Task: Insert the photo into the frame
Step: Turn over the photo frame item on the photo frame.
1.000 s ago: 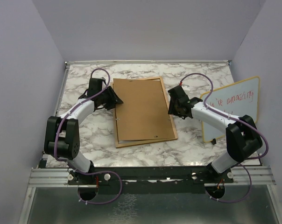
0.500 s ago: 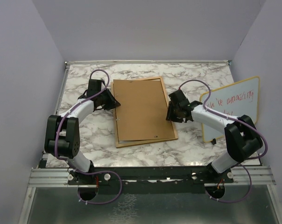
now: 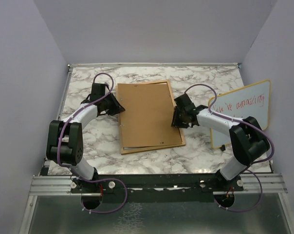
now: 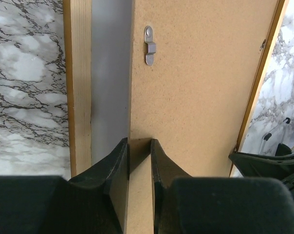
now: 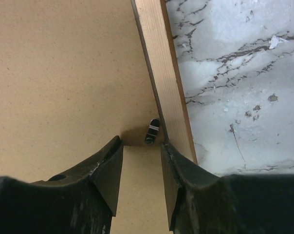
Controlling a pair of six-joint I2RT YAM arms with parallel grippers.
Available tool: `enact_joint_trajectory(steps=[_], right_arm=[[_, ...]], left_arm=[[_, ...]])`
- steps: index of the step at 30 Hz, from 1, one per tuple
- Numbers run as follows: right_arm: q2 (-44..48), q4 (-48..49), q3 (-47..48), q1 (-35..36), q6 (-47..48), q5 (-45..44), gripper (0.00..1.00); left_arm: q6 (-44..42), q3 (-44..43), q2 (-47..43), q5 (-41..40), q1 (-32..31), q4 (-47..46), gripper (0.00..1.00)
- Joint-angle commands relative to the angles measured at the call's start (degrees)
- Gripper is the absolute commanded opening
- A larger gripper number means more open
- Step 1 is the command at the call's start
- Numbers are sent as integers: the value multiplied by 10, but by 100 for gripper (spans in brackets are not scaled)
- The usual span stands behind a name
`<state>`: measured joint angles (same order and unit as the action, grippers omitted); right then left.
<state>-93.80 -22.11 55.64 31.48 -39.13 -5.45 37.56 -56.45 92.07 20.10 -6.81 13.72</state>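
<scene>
The frame (image 3: 152, 147) lies face down in the middle of the marble table, its brown back board (image 3: 147, 114) sitting slightly askew in the wooden rim. The photo is not in view. My left gripper (image 3: 119, 108) rests on the board's left edge; in the left wrist view (image 4: 140, 140) its jaws are nearly shut and hold that edge, with a grey strip (image 4: 110, 73) between the board and the rim (image 4: 80, 73). My right gripper (image 3: 175, 117) is at the right rim. In the right wrist view (image 5: 141, 141) it is slightly open, just short of a small metal turn clip (image 5: 152, 131).
A yellow-rimmed whiteboard (image 3: 242, 114) with red handwriting leans at the right wall, behind the right arm. A second metal clip (image 4: 150, 45) sits on the board's left side. Purple walls enclose the table on three sides.
My right gripper has moved left and slightly nearer, from beside the frame onto its right rim at the clip. The left gripper and the frame have stayed put.
</scene>
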Motion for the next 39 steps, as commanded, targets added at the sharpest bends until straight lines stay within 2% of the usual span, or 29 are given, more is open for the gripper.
enact_joint_trajectory(steps=[1, 8, 13, 19, 26, 32, 34, 35, 39], right_arm=[[-17, 14, 10, -3, -6, 3, 42], [-30, 35, 19, -3, 6, 16, 43], [-30, 70, 19, -3, 32, 72, 44], [-19, 78, 24, -3, 51, 94, 45], [-16, 22, 64, -3, 63, -26, 46], [-46, 23, 133, -8, 64, -45, 50], [-71, 24, 161, -11, 44, -49, 52], [-113, 30, 208, -16, 20, -53, 54], [-163, 42, 250, -22, 4, -54, 55]], left_arm=[[-21, 8, 6, -19, 6, 26, 10], [-24, 12, 11, -11, 6, 25, 10], [-26, 12, 18, 0, 6, 24, 10], [-26, 12, 23, 5, 6, 24, 10], [-27, 11, 17, -1, 7, 25, 10], [-28, 13, 18, -2, 7, 26, 10], [-30, 14, 17, -2, 7, 26, 11], [-33, 14, 15, -1, 7, 27, 12], [-35, 11, 16, 3, 7, 33, 12]])
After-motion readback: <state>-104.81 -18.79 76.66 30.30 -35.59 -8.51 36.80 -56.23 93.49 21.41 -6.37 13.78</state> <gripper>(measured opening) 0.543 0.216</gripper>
